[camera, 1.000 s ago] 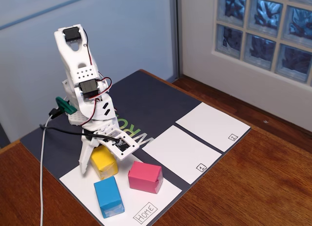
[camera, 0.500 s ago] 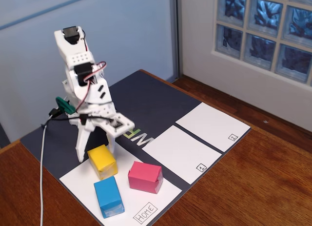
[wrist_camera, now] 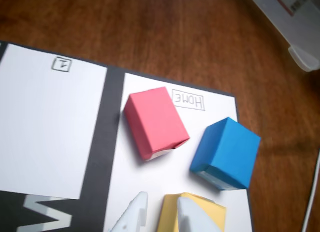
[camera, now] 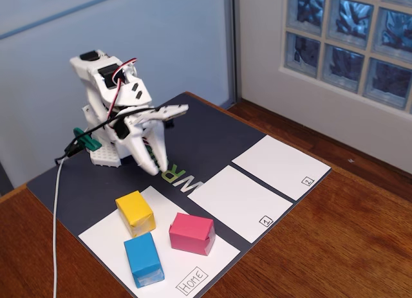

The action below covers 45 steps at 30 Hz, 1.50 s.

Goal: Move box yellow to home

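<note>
While the box yellow (camera: 135, 212) sits on home (camera: 103, 240), the folded-back arm's fingers (camera: 161, 158) hang above, spread and empty.

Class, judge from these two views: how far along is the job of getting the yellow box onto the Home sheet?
Done, it seems: the yellow box rests on the Home sheet, beside the pink block and blue block. In hand: nothing; the pincer holds no block and hangs above the dark mat, clear of the box. Left: nothing visible, perhaps only parking the arm.
</note>
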Each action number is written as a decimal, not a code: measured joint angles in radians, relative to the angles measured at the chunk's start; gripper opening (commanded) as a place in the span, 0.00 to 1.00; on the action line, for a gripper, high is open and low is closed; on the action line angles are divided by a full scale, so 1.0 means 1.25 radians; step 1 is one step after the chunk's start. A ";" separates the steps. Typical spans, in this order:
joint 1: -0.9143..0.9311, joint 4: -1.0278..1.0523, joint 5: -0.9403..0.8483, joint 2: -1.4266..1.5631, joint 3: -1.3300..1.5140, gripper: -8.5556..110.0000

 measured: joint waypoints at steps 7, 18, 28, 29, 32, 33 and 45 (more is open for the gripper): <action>-0.115 0.325 0.090 0.151 0.002 0.10; -0.117 0.507 0.177 0.250 0.139 0.07; -0.117 0.517 0.189 0.265 0.220 0.07; -0.117 0.517 0.188 0.265 0.233 0.07; -0.117 0.519 0.187 0.265 0.266 0.07; -0.119 0.524 0.188 0.265 0.268 0.07; -0.142 0.534 0.245 0.265 0.270 0.07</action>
